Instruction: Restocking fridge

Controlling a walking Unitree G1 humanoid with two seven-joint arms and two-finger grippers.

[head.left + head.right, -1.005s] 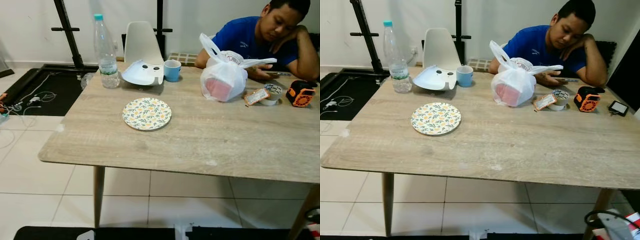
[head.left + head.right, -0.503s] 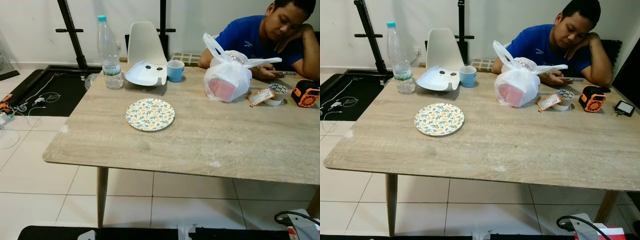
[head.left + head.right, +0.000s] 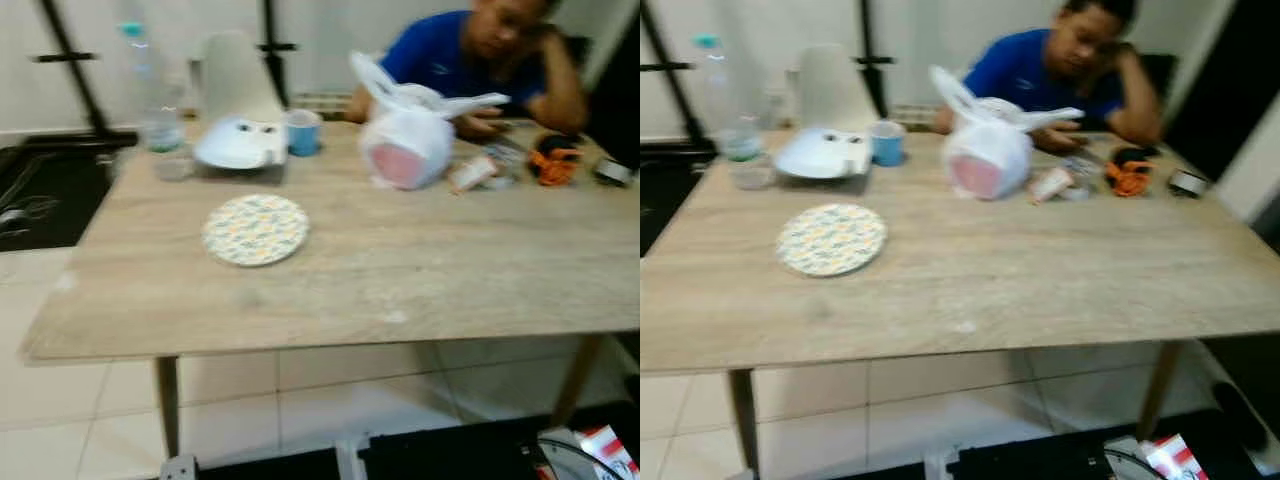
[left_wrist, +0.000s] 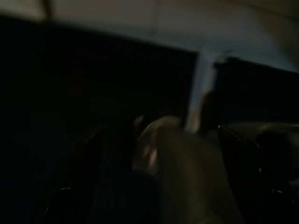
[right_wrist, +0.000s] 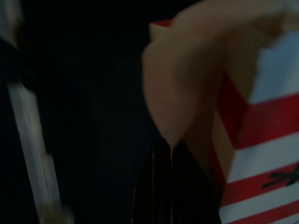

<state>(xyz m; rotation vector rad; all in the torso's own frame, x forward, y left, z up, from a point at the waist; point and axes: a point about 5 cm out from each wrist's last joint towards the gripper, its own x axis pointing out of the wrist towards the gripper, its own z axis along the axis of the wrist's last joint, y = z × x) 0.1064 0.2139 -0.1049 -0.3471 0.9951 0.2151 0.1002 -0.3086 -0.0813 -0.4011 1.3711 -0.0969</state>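
Scene: blurred head views look down on a wooden counter (image 3: 1060,270) standing on a white tiled floor (image 3: 940,390).
Near edge: the front edge runs across the view, with a wide bare strip of wood behind it.
Open room: the right half of the counter in front of the bag is bare; tiles show under the counter between its legs.
Plate: a round flowered plate (image 3: 831,238) lies flat toward the left, apart from everything else.
Far left corner: a clear water bottle (image 3: 728,105) stands upright, with a white moulded piece (image 3: 820,155) and a blue cup (image 3: 887,143) just beside each other near the far edge.
Bag: a knotted white plastic bag (image 3: 985,150) with something pink inside sits toward the far edge, near the middle, its handles pointing up and to the right.
Far right: an orange gadget (image 3: 1130,177) and small items lie near the far edge.
Person: someone in a blue shirt (image 3: 1025,75) sits at the far side, leaning on the counter.
Chair: a white chair (image 3: 830,85) stands behind the far left.
Right pincer: its wrist view is dark; a red and white striped carton (image 5: 261,154) lies close by; whether it is wide or narrow, I cannot tell.
Left pincer: its wrist view is dark and blurred; I cannot tell its state.
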